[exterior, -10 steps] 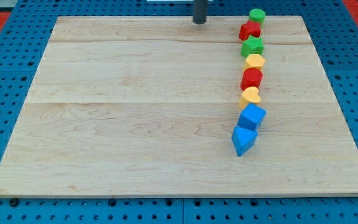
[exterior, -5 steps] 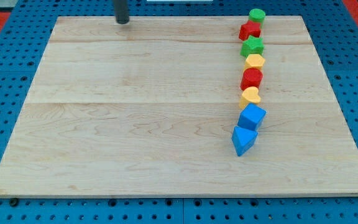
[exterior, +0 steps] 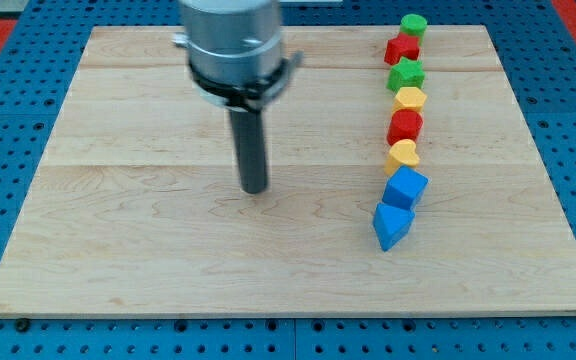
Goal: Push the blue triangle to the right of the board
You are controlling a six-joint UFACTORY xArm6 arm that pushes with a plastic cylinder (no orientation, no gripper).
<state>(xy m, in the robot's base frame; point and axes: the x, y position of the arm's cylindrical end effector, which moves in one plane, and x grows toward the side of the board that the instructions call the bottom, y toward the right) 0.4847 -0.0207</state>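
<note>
Now the tip point(exterior: 255, 189) has swung down from the board's point(exterior: 118, 250) top edge; it stands well left of the untouched blue triangle point(exterior: 390, 226) (no jaws here), suitably placed for a rightward push.

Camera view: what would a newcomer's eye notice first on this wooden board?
First, the big grey arm head with its dark rod, whose tip rests near the board's middle, left of the blocks and touching none. Next, the column of coloured blocks at the view's right, from the green round block at top to the blue triangle block at bottom.
</note>
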